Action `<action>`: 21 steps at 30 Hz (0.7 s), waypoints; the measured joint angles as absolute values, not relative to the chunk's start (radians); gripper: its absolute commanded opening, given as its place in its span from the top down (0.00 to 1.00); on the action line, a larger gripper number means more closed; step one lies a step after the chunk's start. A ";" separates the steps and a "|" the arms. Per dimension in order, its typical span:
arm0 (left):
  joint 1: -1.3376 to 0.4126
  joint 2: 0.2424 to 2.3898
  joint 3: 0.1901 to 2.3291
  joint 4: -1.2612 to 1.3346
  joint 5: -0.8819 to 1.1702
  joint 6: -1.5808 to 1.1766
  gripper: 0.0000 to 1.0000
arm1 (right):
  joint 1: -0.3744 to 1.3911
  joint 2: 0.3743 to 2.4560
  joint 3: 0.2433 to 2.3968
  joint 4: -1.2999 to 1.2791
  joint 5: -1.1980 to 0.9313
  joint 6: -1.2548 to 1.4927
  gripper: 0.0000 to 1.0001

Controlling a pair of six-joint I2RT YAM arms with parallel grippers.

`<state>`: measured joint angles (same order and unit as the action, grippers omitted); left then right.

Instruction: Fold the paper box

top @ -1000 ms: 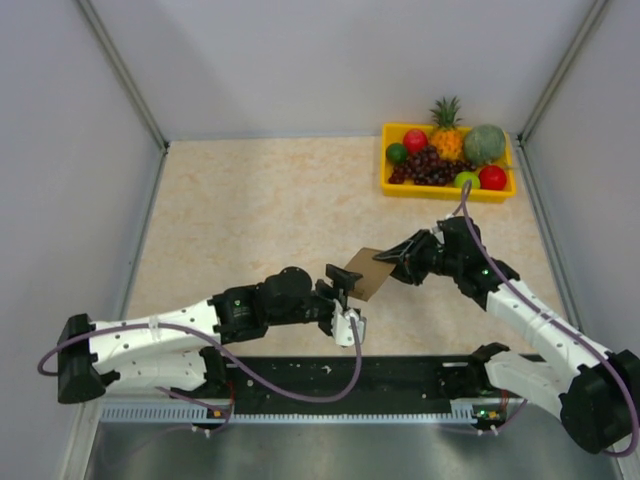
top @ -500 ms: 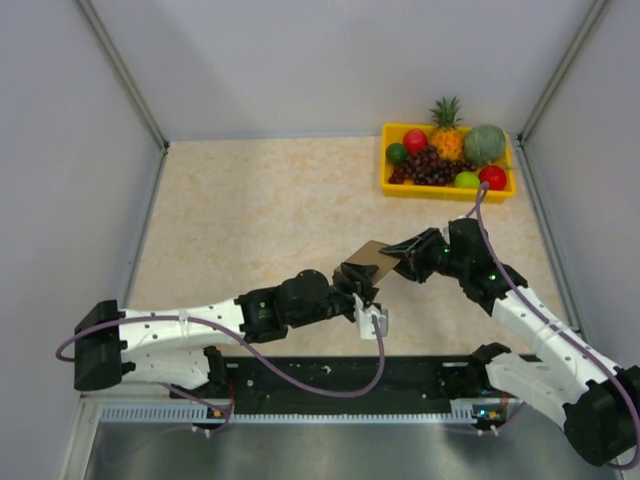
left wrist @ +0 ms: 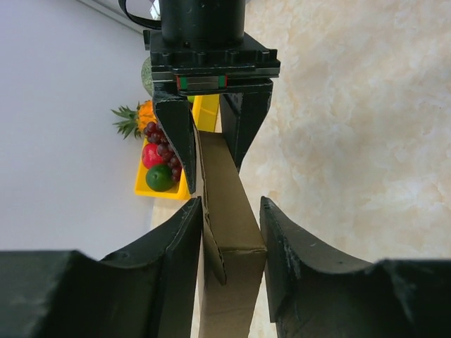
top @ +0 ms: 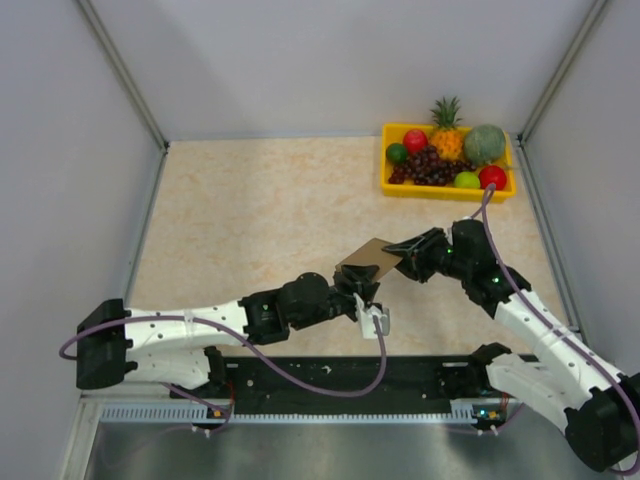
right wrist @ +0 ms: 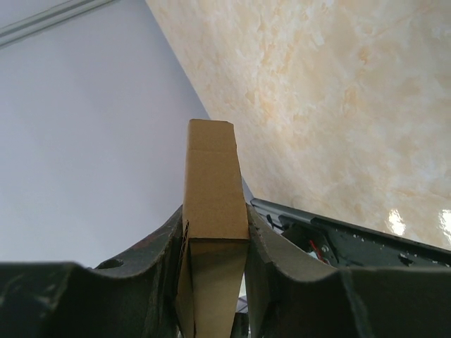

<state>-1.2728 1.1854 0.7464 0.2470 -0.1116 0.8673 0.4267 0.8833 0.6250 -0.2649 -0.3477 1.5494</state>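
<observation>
The paper box, brown cardboard folded into a narrow flat sleeve, hangs above the table between my two grippers. My left gripper is part open around its near lower end. In the left wrist view both fingers stand at the sides of the box, with the left gripper not yet shut on it. My right gripper clamps the box's far right end. It appears in the left wrist view as the right gripper at the box's top. In the right wrist view the box stands edge-on in the right gripper.
A yellow fruit tray with pineapple, grapes, melon and apples sits at the back right; it is also in the left wrist view as the tray. A black rail runs along the near edge. Grey walls enclose the table.
My left arm has reached right to the box and its jaws have narrowed around the near end. The right gripper, still holding the box, has shifted slightly right.
</observation>
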 measured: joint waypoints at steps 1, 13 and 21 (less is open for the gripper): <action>-1.273 1.187 0.746 0.250 -0.114 0.867 0.60 | 0.427 0.883 0.625 -0.270 -0.345 1.550 0.70; -1.274 1.198 0.744 0.284 -0.124 0.861 0.60 | 0.427 0.846 0.625 -0.282 -0.339 1.557 0.64; -1.272 1.200 0.738 0.300 -0.175 0.801 0.64 | 0.427 0.779 0.604 -0.273 -0.338 1.537 0.18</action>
